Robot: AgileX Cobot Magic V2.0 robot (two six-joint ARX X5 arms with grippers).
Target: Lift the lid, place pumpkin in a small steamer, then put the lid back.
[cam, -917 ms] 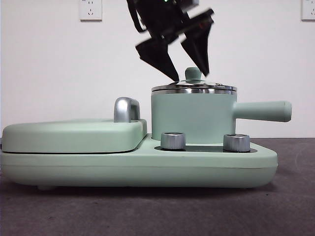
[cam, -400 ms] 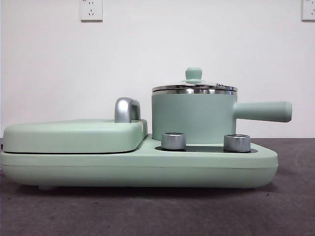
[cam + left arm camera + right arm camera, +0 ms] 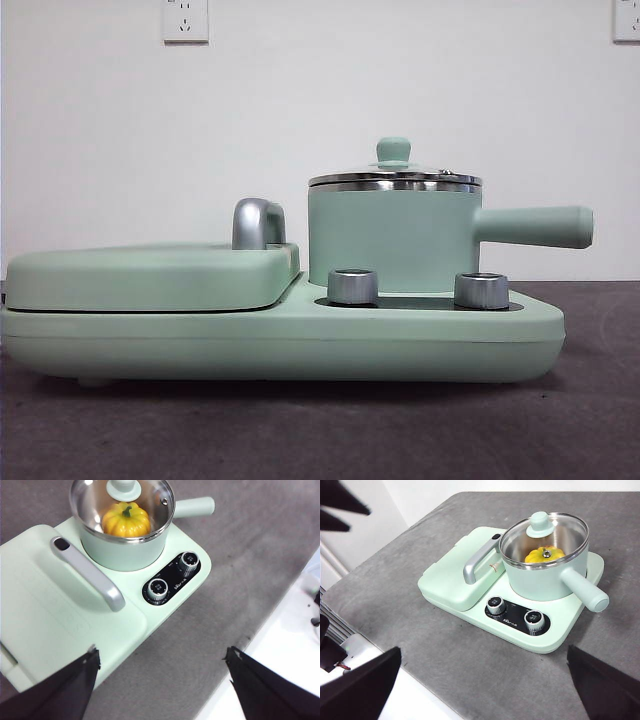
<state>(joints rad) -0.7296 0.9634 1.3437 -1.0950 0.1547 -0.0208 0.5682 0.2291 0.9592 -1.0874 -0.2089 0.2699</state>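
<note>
The small steamer (image 3: 390,240) stands on the right half of the mint-green cooker, its long handle pointing right. The glass lid (image 3: 393,150) sits closed on its steel rim. Through the glass, both wrist views show the yellow-orange pumpkin (image 3: 126,521) (image 3: 542,555) inside the pot (image 3: 120,555) (image 3: 540,582). My left gripper (image 3: 161,652) hangs open well above and back from the cooker, holding nothing. Also open and empty, my right gripper (image 3: 483,649) is high over the table's near side. Neither gripper appears in the front view.
A flat griddle cover (image 3: 150,275) with a chrome handle (image 3: 255,222) fills the cooker's left half. Two steel dials (image 3: 352,286) (image 3: 481,290) sit in front of the pot. The table edge (image 3: 260,630) runs close by. Black tips of another gripper (image 3: 340,505) show in the right wrist view's corner.
A second ago an open gripper hung just above the lid's knob in the front view. It has since risen out of that view. The lid and steamer have not moved.
</note>
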